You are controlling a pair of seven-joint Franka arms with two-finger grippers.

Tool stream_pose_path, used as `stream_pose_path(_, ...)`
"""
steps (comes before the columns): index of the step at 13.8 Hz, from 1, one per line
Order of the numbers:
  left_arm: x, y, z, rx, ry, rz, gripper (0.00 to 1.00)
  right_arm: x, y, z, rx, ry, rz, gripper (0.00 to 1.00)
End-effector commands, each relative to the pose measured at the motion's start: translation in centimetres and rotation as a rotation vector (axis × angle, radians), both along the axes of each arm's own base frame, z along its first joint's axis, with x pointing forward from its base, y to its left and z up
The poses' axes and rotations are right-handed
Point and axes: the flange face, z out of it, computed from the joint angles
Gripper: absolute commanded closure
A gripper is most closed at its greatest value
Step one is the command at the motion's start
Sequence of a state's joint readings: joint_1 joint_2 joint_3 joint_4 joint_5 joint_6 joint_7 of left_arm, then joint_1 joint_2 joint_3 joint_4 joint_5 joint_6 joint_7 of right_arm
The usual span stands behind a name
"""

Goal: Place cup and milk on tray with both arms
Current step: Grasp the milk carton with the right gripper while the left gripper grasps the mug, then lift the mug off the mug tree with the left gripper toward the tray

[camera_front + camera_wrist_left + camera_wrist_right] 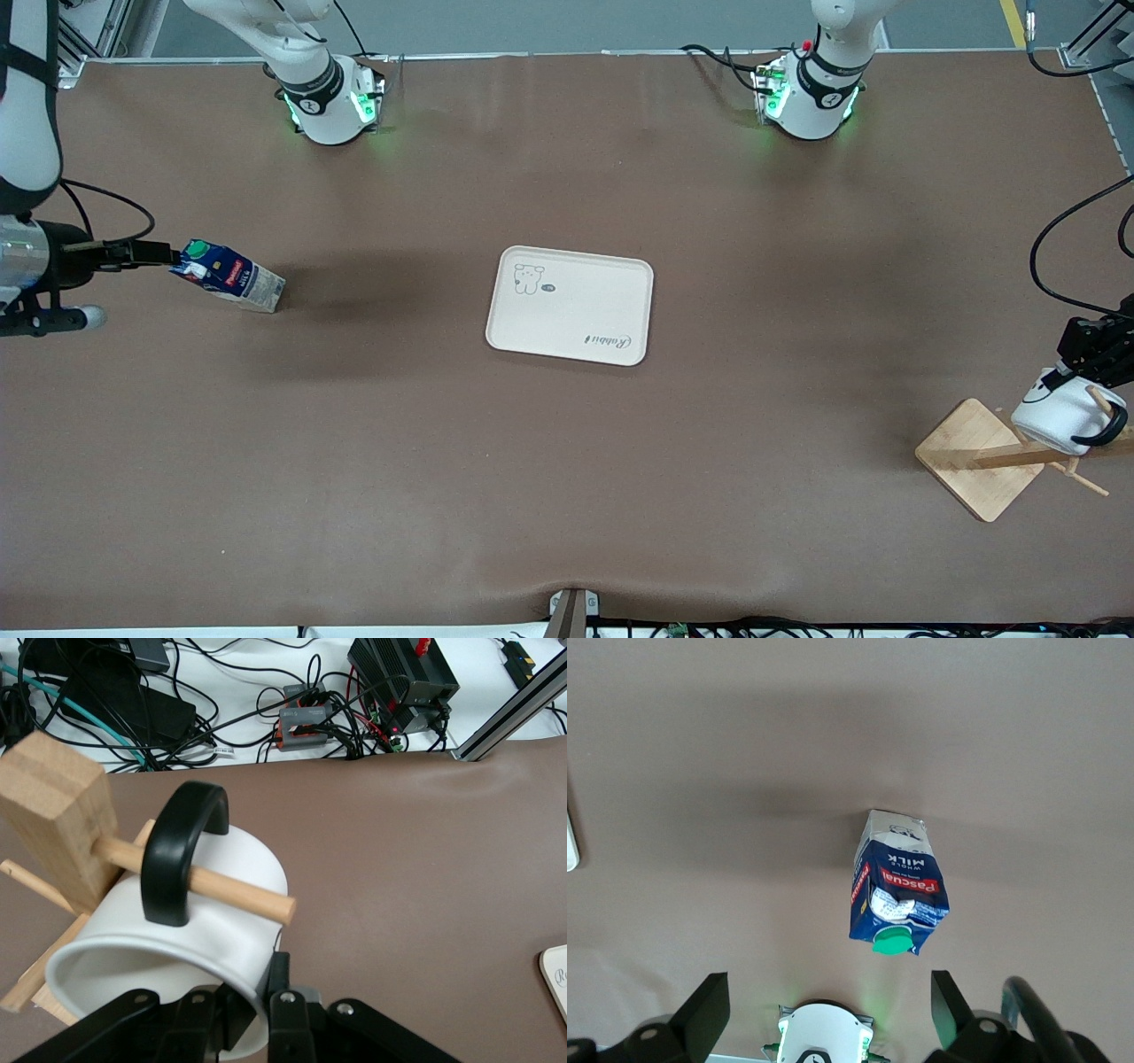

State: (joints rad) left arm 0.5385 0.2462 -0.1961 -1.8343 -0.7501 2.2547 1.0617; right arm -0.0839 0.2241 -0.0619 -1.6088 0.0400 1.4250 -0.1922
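The white cup hangs by its black handle on a peg of the wooden rack at the left arm's end of the table. My left gripper is shut on the cup's rim, one finger inside and one outside. The dark-blue milk carton with its green cap stands on the table at the right arm's end. My right gripper is open and empty beside the carton's top; the carton is not between the fingers. The cream tray lies bare in the table's middle.
The wooden rack has a square base, a post and a peg through the cup's handle. Cables and electronics lie off the table's edge near the rack. A tray corner shows in the left wrist view.
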Motion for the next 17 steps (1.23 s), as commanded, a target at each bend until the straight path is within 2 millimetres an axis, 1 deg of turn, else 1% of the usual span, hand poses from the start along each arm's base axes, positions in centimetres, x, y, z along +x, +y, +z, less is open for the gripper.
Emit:
stream_pose_path(1,-0.8,-1.3,1.9,-0.009,-0.003,-0.036,1.00,0.9,-0.4,-1.1,-0.044,0.019,-0.144,0.00)
stream_pose_path(2,-1.2,-1.6,2.3,-0.024,0.013,-0.038,1.00,1.2,-0.2,-0.1,-0.048,0.010,-0.150,0.00)
stream_pose_path(3,-1.8,-2.0,3.0,-0.037,0.030,-0.034,1.00,1.3,0.4,0.0,-0.057,0.009,-0.150,0.00)
stream_pose_path(5,-3.1,-2.8,4.6,-0.013,0.073,0.004,1.00,1.4,0.2,0.6,-0.069,-0.003,-0.193,0.00)
stream_pose_path(7,-4.2,-4.7,6.5,-0.014,0.156,0.031,1.00,1.4,-0.4,0.1,-0.088,0.003,-0.223,0.00)
stream_pose_path(9,-4.9,-6.7,8.6,-0.003,0.217,0.057,1.00,1.4,-0.6,-1.2,-0.117,0.009,-0.279,0.00)
stream_pose_path(10,-5.0,-8.3,9.4,-0.009,0.246,0.074,1.00,1.0,-0.9,-2.3,-0.120,0.008,-0.292,0.00)
stream_pose_path(11,-5.0,-10.0,10.1,-0.004,0.268,0.093,1.00,0.5,-0.9,-3.1,-0.120,0.013,-0.293,0.00)
stream_pose_path(12,-4.7,-12.0,10.6,0.007,0.289,0.108,1.00,-0.2,-0.8,-3.6,-0.120,0.025,-0.292,0.00)
stream_pose_path(13,-4.4,-14.4,11.0,0.027,0.312,0.116,1.00,-0.9,-0.7,-4.0,-0.124,0.031,-0.290,0.00)
stream_pose_path(15,-3.7,-20.3,12.0,0.080,0.363,0.165,1.00,-2.2,-1.3,-5.0,-0.176,0.010,-0.276,0.00)
stream_pose_path(16,-3.4,-23.6,12.5,0.113,0.384,0.196,1.00,-2.6,-1.6,-5.4,-0.203,-0.023,-0.269,0.00)
stream_pose_path(17,-3.2,-26.9,12.6,0.143,0.397,0.212,1.00,-3.0,-1.9,-5.9,-0.213,-0.047,-0.270,0.00)
